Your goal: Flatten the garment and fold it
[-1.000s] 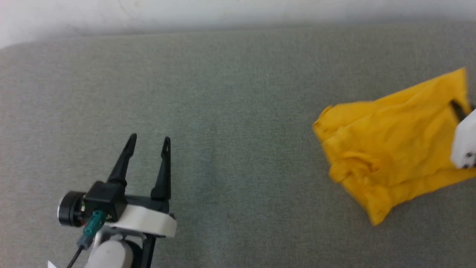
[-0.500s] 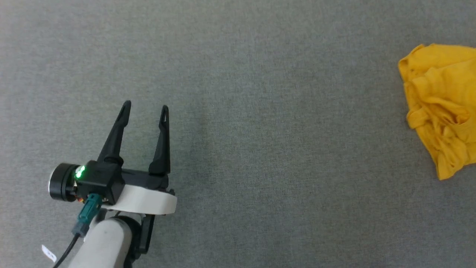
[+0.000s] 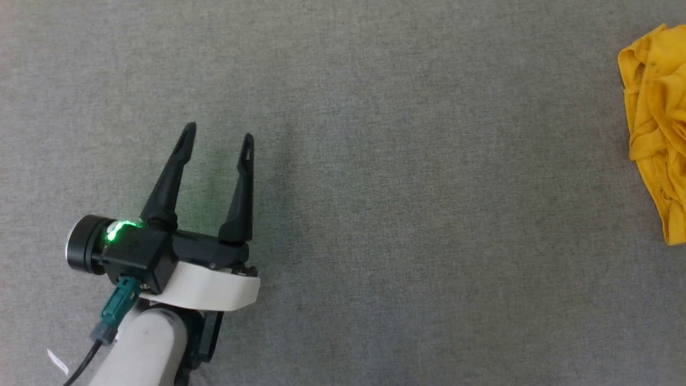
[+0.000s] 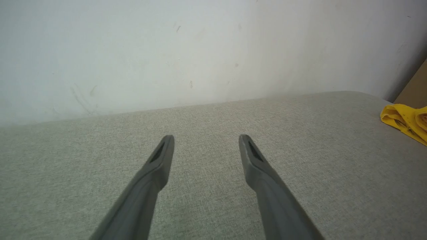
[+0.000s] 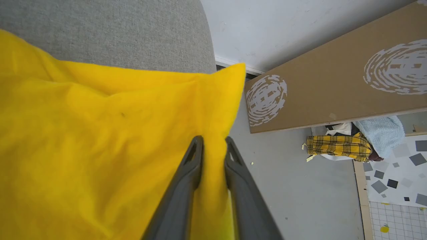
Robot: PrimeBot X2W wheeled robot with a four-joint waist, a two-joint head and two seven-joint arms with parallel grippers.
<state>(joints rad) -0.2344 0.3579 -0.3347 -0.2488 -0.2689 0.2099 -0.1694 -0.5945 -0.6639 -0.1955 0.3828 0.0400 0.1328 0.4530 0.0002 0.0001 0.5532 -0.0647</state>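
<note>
1. Garment [image 3: 656, 134], a bright yellow, soft cotton piece, lies bunched at the far right of the grey fabric-covered tabletop [image 3: 402, 161]. The head view's edge cuts it off.
2. The right pincer [image 5: 213, 140] has its two long dark fingers pressed nearly together on a fold of the yellow cloth, just below a pointed corner. That part of the cloth hangs close to the tabletop's rounded end, with the grey floor [image 5: 300, 186] and a brown printed board [image 5: 333, 83] beyond.
3. The left pincer [image 3: 218, 134] is spread and holds nothing. It hovers over bare tabletop, well apart from the garment, and its fingers point toward the white wall [image 4: 166, 50].
4. I judge the step in hand to be the flattening: one edge is held, nothing is spread, and no fold has begun.
5. The next move likely calls for the left pincer to cross to the garment [image 4: 405, 121] and take a second corner or hem. Both arms could then draw the cloth taut and lay it flat.
6. In the head view the cloth shows ridges, rolled edges and deep wrinkles. In the right wrist view it is a broad, smoother sheet with a few small dark specks. No print shows on the side turned to the cameras.
</note>
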